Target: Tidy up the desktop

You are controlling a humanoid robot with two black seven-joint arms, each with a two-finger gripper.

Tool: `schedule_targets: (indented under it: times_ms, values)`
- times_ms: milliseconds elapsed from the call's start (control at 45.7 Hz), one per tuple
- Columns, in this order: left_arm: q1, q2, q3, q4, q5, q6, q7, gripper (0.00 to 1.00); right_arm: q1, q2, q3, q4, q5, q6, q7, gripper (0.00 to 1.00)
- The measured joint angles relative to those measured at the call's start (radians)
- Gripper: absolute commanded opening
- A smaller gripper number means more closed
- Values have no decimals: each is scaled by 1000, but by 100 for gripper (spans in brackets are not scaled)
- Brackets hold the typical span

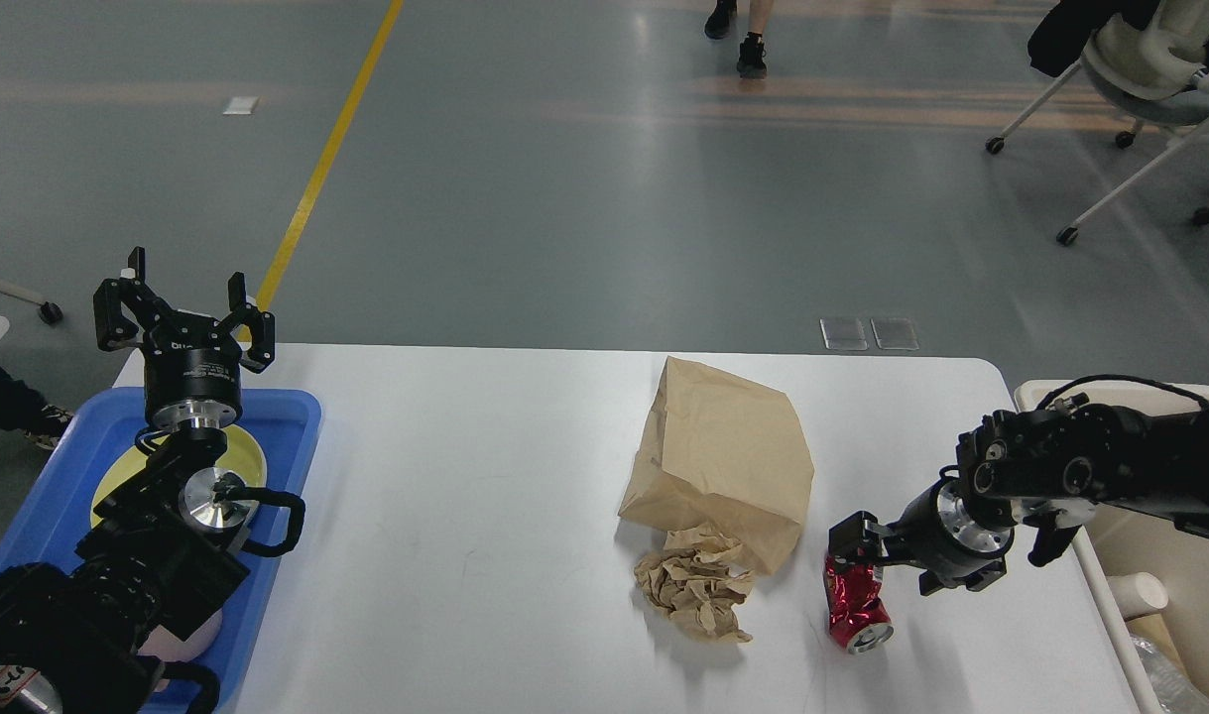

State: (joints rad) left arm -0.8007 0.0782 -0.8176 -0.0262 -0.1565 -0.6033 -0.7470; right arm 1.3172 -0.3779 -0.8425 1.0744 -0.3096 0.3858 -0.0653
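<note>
The white desktop (485, 466) holds a brown paper bag (723, 456) lying on its side, a crumpled brown paper ball (693, 590) in front of it, and a crushed red can (859, 613) to the right. My right gripper (854, 547) is low over the desktop, right at the far end of the can. Its fingers look open and have not closed on the can. My left gripper (182, 307) is open and empty, pointing up above the far end of the blue tray (292, 426).
The blue tray at the left edge holds a yellow plate (252, 458) and something pink (195, 635), partly hidden by my left arm. A cream bin (1174, 575) stands beside the table's right edge with a white cup (1140, 593) inside. An office chair (1149, 59) stands far right.
</note>
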Motion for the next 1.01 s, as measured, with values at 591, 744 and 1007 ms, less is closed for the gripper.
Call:
schedule_targets:
  times_ms: [591,744,1007]
  values:
    - [0,0,0,0,0,0,0,96,-94,66,-1,-95,0,-99,1,99]
    - [0,0,0,0,0,0,0,96,-107,68,-1,-96,0,-131,1,96]
    - [0,0,0,0,0,0,0,96,-127,81,-1,-94,0,-172,1,44]
